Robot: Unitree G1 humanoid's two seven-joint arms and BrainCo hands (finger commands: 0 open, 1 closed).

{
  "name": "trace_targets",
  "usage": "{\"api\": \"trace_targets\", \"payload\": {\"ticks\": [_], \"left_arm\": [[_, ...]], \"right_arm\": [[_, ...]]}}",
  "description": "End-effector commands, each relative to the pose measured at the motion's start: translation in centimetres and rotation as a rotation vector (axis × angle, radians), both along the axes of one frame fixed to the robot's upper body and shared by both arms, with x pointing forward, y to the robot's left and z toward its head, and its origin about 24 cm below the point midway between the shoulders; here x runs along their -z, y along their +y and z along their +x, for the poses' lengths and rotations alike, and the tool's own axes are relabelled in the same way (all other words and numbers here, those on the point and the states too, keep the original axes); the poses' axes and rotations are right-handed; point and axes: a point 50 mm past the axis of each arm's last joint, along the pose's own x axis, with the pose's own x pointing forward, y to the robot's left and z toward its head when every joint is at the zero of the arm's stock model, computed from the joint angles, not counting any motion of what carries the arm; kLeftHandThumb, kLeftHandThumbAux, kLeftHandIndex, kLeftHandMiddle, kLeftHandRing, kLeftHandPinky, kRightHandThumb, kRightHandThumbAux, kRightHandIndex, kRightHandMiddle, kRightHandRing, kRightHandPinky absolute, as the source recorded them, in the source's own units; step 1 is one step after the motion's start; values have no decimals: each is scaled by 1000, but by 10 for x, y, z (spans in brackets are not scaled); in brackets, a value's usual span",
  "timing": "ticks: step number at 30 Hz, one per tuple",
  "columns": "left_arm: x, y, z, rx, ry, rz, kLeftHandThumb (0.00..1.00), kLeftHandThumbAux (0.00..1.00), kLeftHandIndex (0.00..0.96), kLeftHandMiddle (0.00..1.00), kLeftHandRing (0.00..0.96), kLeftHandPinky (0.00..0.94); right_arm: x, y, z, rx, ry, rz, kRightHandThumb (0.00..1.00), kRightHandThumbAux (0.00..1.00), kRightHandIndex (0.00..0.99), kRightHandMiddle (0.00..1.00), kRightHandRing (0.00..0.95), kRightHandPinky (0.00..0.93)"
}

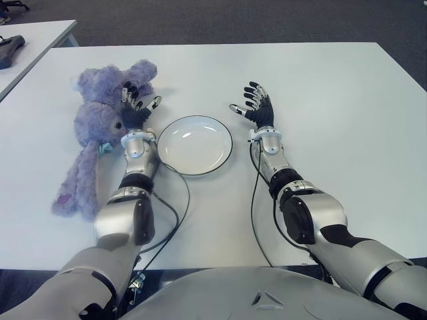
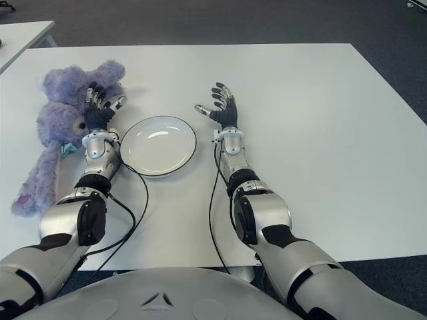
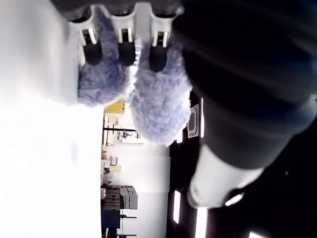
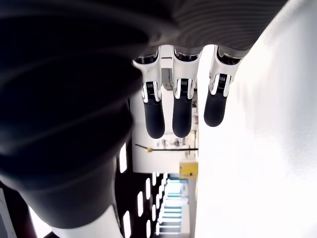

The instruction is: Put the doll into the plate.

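Observation:
A purple plush doll [image 1: 93, 127] lies on the white table [image 1: 333, 120] at the left, its legs toward the near edge. The white plate [image 1: 195, 145] with a dark rim sits in the middle, holding nothing. My left hand [image 1: 136, 107] is between the doll and the plate, at the doll's right side, its fingers spread and holding nothing; the left wrist view shows fingertips [image 3: 126, 52] in front of the doll's purple fur [image 3: 158, 99]. My right hand [image 1: 256, 105] shows just right of the plate, fingers spread, holding nothing.
Another white table [image 1: 33, 40] with a dark object [image 1: 10, 50] on it stands at the far left. Black cables [image 1: 175, 200] trail from both forearms across the table's near part. Dark carpet lies beyond the far edge.

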Motion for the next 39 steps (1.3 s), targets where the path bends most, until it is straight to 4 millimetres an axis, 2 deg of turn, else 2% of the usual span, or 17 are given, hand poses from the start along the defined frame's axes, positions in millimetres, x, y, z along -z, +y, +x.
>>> {"api": "trace_targets", "payload": {"ticks": [1,21,27,39], "left_arm": [[122,-24,-106,-72,473,-180,22,891,71,96,75,71],[122,-23,-109,-82,465,-160,23,864,67,93,67,64],[124,-22,-118,-93,450,-145,19,865,67,85,62,74],[125,-38,-136,-91,379,-106,13,850,55,64,49,62]], "right_arm": [[102,0,-72,31,453,25,86,958,152,238,221,231],[102,3,-73,33,450,20,101,961,163,245,224,214],[102,4,-73,30,453,15,92,962,162,245,222,212],[102,4,-73,32,452,17,90,963,166,249,225,219]]}}
